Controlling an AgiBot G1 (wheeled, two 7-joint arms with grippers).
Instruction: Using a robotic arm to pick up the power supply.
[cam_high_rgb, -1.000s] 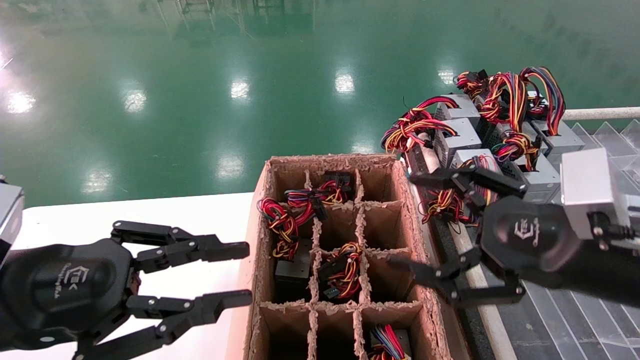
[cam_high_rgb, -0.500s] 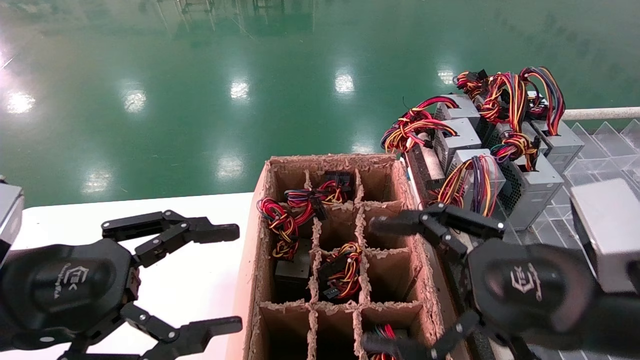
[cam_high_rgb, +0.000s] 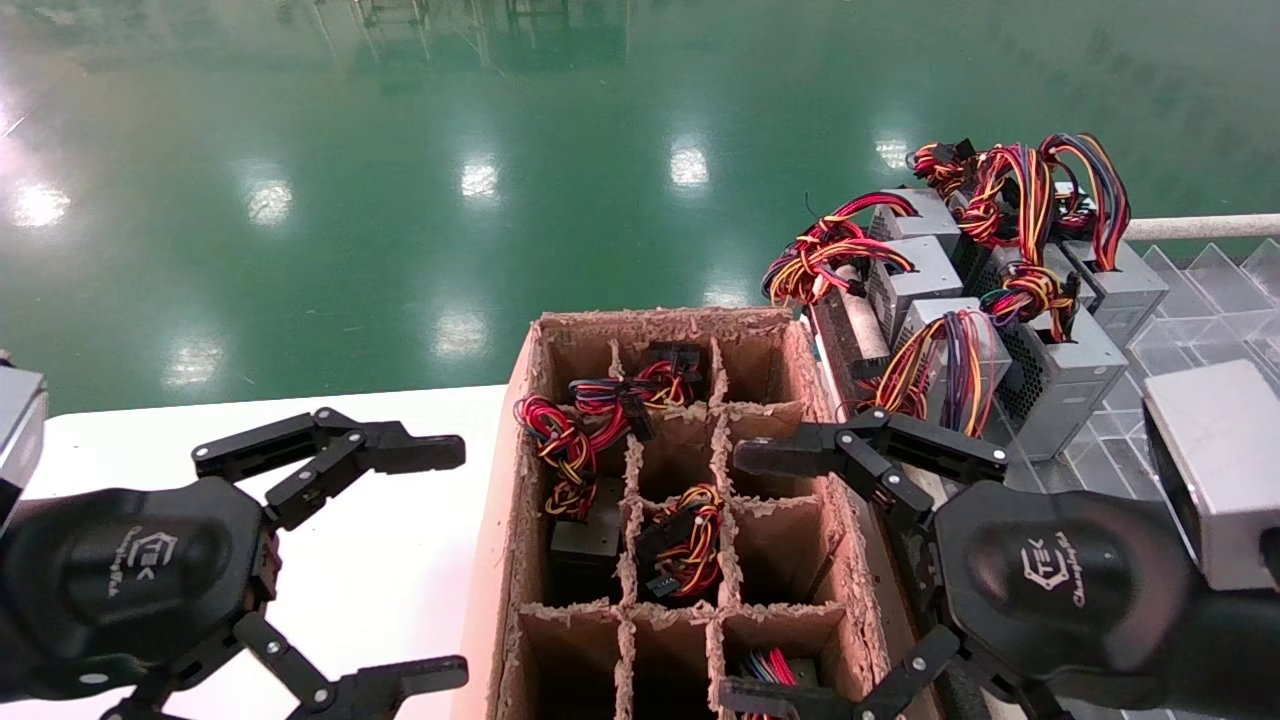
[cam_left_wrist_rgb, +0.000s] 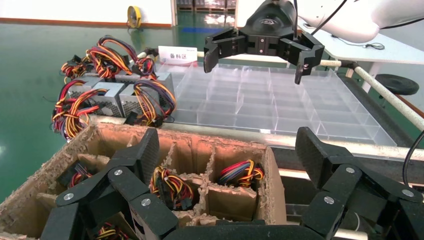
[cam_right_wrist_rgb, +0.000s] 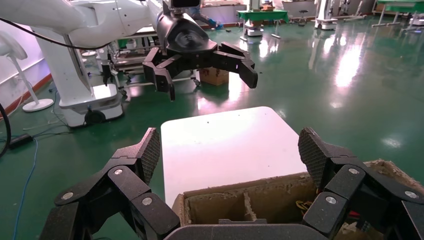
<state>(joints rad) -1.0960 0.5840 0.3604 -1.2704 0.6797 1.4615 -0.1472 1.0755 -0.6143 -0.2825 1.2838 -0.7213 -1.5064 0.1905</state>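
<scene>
The right gripper (cam_high_rgb: 745, 575) hangs with jaws wide apart over the box's (cam_high_rgb: 520, 420) right edge — holding nothing. The power supply (cam_high_rgb: 1060, 375) stands on the tray (cam_high_rgb: 1225, 310) behind it, among others; the left gripper (cam_high_rgb: 445, 570), also spread, idles above the table (cam_high_rgb: 400, 420).

Divided carton (cam_high_rgb: 520, 420) between table (cam_high_rgb: 400, 560) and tray (cam_high_rgb: 1215, 320).

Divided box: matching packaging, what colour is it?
Brown cardboard box, clearest in the head view.
</scene>
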